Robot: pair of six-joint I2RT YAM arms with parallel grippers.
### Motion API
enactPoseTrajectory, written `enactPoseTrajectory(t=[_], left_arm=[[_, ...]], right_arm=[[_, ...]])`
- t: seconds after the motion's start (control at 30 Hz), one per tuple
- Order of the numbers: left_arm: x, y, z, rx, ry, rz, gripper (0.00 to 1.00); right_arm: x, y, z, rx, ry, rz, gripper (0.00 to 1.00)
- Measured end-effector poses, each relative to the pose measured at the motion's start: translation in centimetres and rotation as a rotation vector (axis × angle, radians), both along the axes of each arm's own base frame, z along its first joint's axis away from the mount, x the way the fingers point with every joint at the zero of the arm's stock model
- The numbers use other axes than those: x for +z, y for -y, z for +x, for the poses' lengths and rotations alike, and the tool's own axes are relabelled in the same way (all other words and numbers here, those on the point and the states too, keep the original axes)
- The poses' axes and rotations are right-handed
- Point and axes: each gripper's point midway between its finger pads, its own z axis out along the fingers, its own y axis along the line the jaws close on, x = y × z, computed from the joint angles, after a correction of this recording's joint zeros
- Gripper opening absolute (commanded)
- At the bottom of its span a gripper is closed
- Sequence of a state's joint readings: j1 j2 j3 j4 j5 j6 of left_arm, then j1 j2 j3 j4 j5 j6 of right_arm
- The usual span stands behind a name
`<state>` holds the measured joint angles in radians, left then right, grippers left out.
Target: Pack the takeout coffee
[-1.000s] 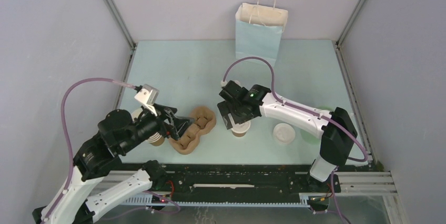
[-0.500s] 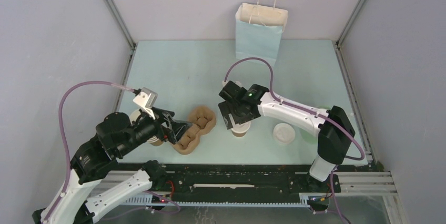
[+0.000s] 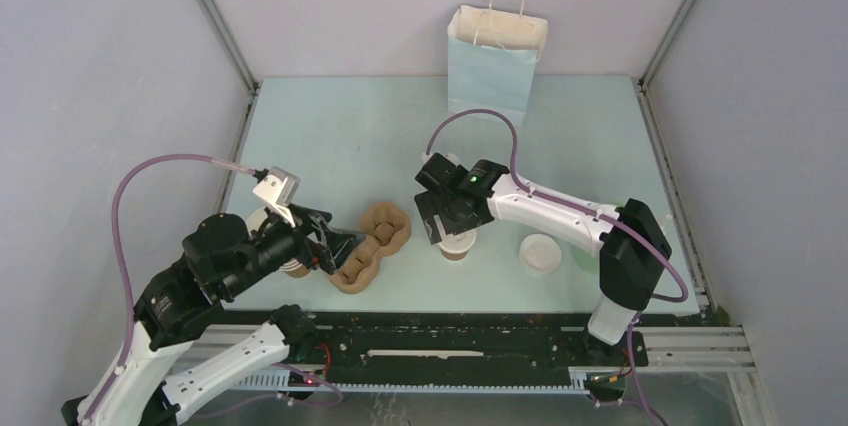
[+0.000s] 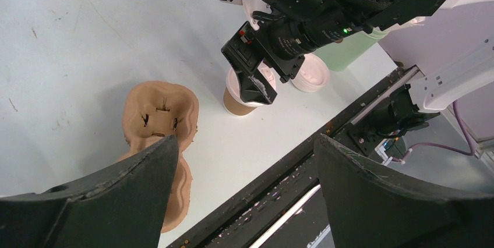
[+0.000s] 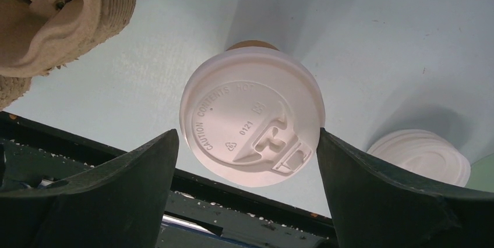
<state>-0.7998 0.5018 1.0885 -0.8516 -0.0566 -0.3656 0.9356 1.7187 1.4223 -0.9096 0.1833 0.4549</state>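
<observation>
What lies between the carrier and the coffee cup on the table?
Nothing. In the left wrist view, only bare table separates the carrier from the cup. The two stand apart, and the top view shows the same gap.

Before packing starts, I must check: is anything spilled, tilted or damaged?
Nothing stands out. The small brown paper cup with a white lid stands upright, no spill around it. The brown moulded-pulp carrier lies flat and whole; the pale blue paper bag stands upright.

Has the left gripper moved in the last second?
Yes. The left gripper has shifted slightly toward the near edge of the table, judged against the cup carrier, which stayed put.
</observation>
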Motion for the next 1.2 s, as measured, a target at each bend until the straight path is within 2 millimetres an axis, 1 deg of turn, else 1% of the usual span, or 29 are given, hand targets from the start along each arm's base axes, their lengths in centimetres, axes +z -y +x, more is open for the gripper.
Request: enactPoseTrajectory(t=[0.17,0.4,0.57,0.63,0.7,0.8,0.9,0.97,1.07,1.17,1.2], left_arm=[[0.0,0.0,0.0,0.000,0.000,0.000,0.91],[-0.1,0.0,0.0,0.000,-0.003,0.003,0.92],[-0.1,0.0,0.0,0.001,-0.005,0.004,0.92],[-0.1,0.0,0.0,0.001,-0.005,0.004,0.92],[-0.2,0.0,0.0,0.001,-0.005,0.004,0.92],[-0.2,0.0,0.0,0.001,-0.005,0.005,0.92],[-0.2,0.1,0.1,0.000,-0.009,0.009,0.92],[-0.4,0.2,0.2,0.000,-0.013,0.013,0.92],[-0.5,0.3,0.3,0.000,-0.020,0.020,0.92],[-0.6,0.4,0.4,0.001,-0.024,0.025,0.92],[-0.6,0.4,0.4,0.001,-0.024,0.025,0.92]], right_arm=[[0.0,-0.2,0.3,-0.002,0.011,0.006,0.89],[0.1,0.0,0.6,-0.011,0.027,-0.006,0.90],[0.1,0.2,0.8,-0.015,0.038,-0.014,0.87],[0.1,0.3,0.9,-0.019,0.044,-0.018,0.84],[0.1,0.5,1.1,-0.028,0.047,-0.020,0.82],[0.1,1.2,2.0,-0.062,0.055,-0.015,0.81],[0.2,3.2,3.3,-0.122,0.065,-0.020,0.80],[0.6,5.3,4.7,-0.188,0.075,-0.021,0.79],[1.6,9.3,7.2,-0.311,0.107,-0.015,0.79],[3.2,14.5,10.0,-0.461,0.152,-0.002,0.79],[3.6,16.5,10.9,-0.516,0.169,0.002,0.79]])
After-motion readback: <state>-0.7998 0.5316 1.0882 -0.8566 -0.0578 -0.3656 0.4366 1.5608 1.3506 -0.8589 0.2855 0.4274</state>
